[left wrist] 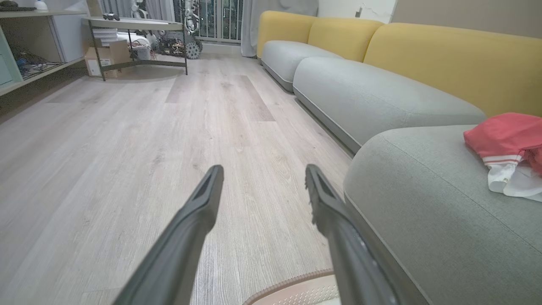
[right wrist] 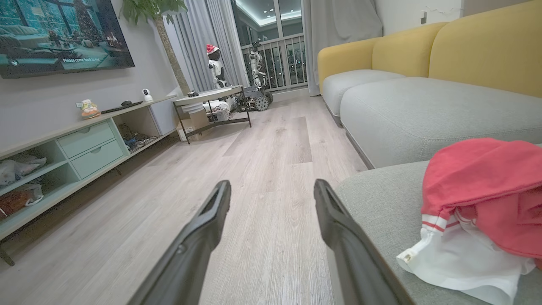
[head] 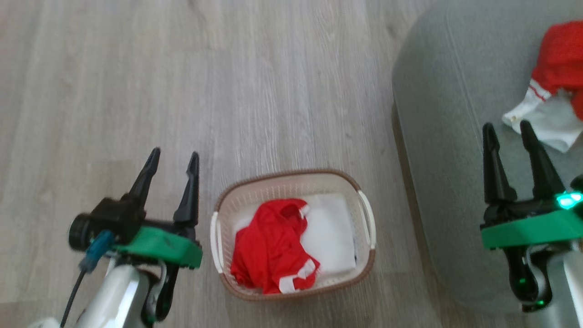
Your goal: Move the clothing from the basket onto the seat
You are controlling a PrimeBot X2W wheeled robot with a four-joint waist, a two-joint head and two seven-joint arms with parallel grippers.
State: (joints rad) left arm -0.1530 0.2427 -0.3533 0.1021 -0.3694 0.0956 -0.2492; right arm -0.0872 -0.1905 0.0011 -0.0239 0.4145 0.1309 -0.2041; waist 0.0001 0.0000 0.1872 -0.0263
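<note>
Left gripper [head: 175, 153], right gripper [head: 507, 126]: fingers wide, empty. Basket [head: 291, 174] on floor [head: 273, 91] beside seat [head: 446, 114] edge, one red garment [head: 268, 246] inside; second garment [head: 562, 54] already on seat. Risk: shallow pinch slips off thin fabric; fingers catching basket wall would drag it.

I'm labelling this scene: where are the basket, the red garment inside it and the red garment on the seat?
basket [head: 291, 172], head view, far brown rim.
red garment in the basket [head: 268, 248], head view, middle of its red fabric.
red garment on the seat [right wrist: 478, 186], right wrist view, red upper fold.
</note>
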